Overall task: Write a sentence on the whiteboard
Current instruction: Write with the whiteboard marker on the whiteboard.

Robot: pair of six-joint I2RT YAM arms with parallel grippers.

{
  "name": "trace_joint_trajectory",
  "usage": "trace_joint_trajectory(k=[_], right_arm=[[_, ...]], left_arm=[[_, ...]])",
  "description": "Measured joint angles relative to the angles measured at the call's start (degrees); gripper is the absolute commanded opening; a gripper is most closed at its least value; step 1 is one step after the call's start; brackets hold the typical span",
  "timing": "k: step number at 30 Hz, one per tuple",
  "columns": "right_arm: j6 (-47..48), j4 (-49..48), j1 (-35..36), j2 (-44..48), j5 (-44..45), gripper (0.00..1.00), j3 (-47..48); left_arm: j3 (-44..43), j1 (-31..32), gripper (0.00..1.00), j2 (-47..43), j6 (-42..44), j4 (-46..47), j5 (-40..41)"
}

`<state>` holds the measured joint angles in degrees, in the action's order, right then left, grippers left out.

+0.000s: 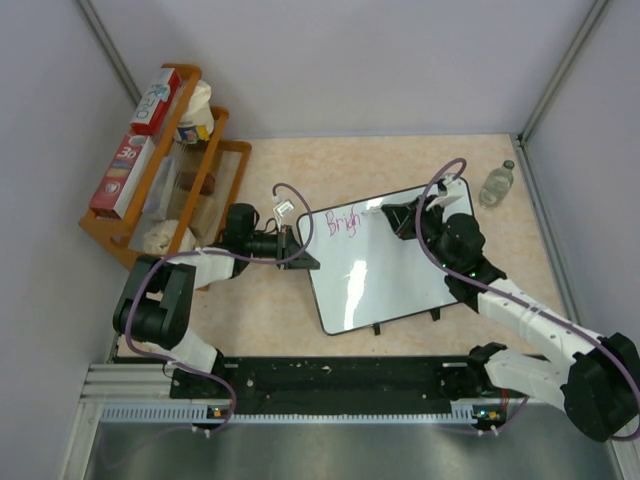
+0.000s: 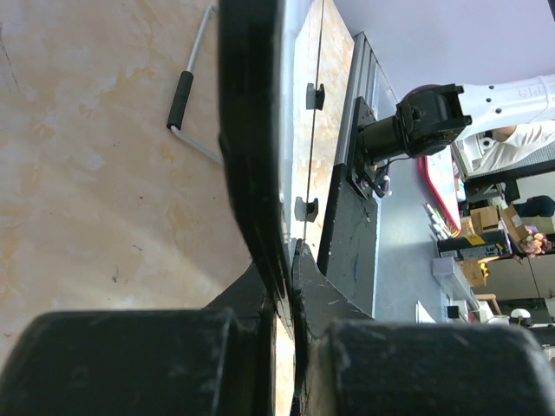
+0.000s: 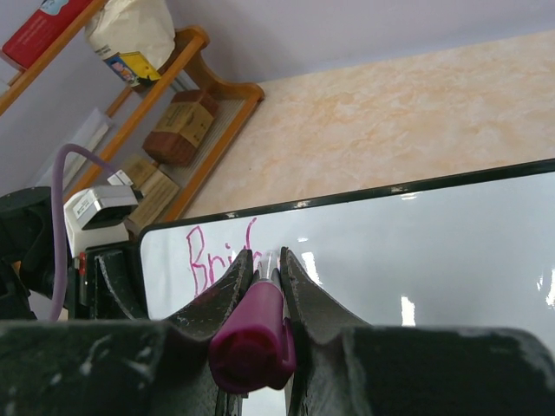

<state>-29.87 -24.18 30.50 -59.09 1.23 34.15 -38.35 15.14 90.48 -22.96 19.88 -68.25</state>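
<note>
The whiteboard (image 1: 390, 275) lies tilted in the middle of the table, with the start of the sentence (image 1: 343, 221) in pink letters, "Brigh", at its upper left. My left gripper (image 1: 300, 250) is shut on the board's left edge; in the left wrist view its fingers (image 2: 290, 260) pinch the black frame (image 2: 251, 130). My right gripper (image 1: 402, 218) hovers over the board's top edge, shut on a magenta marker (image 3: 256, 334). The marker's tip touches the whiteboard (image 3: 416, 251) just right of the pink letters (image 3: 208, 260), which the fingers partly hide.
A wooden rack (image 1: 165, 170) with boxes and bags stands at the back left. A small clear bottle (image 1: 497, 184) sits at the back right near the wall. The black base rail (image 1: 330, 385) runs along the near edge.
</note>
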Motion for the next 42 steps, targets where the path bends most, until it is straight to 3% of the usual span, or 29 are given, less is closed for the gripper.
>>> trace_joint_trajectory(k=[42], right_arm=[[-2.34,-0.28,-2.69,0.24,-1.44,0.0,0.37]], left_arm=[[0.0,0.0,0.0,0.0,0.0,-0.02,0.04]])
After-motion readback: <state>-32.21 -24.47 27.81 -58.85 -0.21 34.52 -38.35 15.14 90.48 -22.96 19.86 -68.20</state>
